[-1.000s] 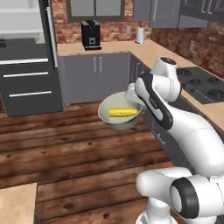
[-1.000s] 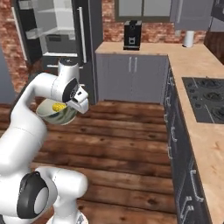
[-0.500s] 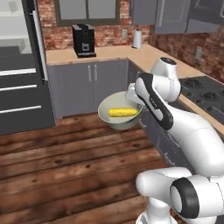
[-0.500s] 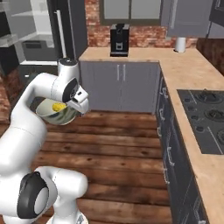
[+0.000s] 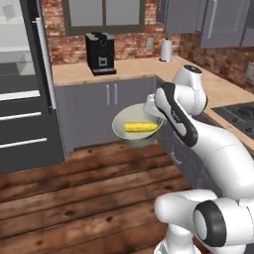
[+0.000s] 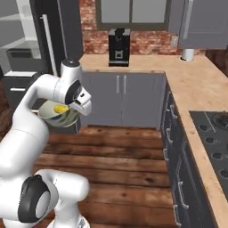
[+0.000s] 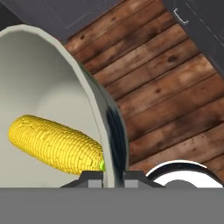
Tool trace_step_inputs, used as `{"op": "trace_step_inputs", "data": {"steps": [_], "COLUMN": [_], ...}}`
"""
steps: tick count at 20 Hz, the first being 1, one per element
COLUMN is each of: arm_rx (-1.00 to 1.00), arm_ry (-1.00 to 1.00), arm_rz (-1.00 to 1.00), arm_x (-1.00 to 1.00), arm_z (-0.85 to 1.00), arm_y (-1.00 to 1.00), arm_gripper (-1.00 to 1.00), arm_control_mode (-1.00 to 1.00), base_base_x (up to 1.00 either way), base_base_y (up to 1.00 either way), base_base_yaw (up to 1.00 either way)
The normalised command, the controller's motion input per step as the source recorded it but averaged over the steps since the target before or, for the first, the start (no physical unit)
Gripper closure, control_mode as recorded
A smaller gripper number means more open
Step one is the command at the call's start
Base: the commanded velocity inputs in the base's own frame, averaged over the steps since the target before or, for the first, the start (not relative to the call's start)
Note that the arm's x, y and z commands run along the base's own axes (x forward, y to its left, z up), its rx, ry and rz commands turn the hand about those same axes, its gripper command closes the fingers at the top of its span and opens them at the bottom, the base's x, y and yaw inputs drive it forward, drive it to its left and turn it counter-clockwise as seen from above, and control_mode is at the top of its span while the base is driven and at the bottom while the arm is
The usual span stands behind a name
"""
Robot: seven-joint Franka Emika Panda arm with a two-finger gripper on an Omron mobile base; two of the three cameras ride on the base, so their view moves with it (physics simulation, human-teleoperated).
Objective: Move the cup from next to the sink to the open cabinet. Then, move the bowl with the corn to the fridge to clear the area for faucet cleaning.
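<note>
My gripper is shut on the right rim of the pale grey-green bowl and holds it in the air over the wooden floor. The yellow corn lies across the bowl's middle. In the hand view the bowl's rim runs between my fingertips, with the corn inside to the left. From the right, the bowl and corn hang beside my hand. The black fridge stands at left, its white interior and two drawers showing. The cup, sink, faucet and open cabinet are out of view.
A wooden counter over grey cupboards runs along the back wall, bearing a black coffee machine and a paper roll. A side counter with a stove lines the right. The wooden floor lies between.
The whole scene has shifted in both base views as the base moved; the back counter and fridge look nearer. The bowl with the corn stays gripped in the same spot.
</note>
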Motion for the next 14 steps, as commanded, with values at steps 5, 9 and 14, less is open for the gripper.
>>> {"op": "trace_step_inputs", "data": {"steps": [5,9,14], "arm_rx": [0.00,0.00,0.00], "arm_ry": [0.00,0.00,0.00], "arm_rz": [0.00,0.00,0.00], "arm_x": [0.00,0.00,0.00], "arm_z": [0.00,0.00,0.00], "arm_y": [0.00,0.00,0.00], "arm_gripper": [1.00,1.00,1.00], "arm_control_mode": [1.00,1.00,1.00], "base_base_x": [0.57,-0.31,0.34], "base_base_y": [0.91,1.00,1.00], "base_base_yaw": [0.09,0.29,0.11]}}
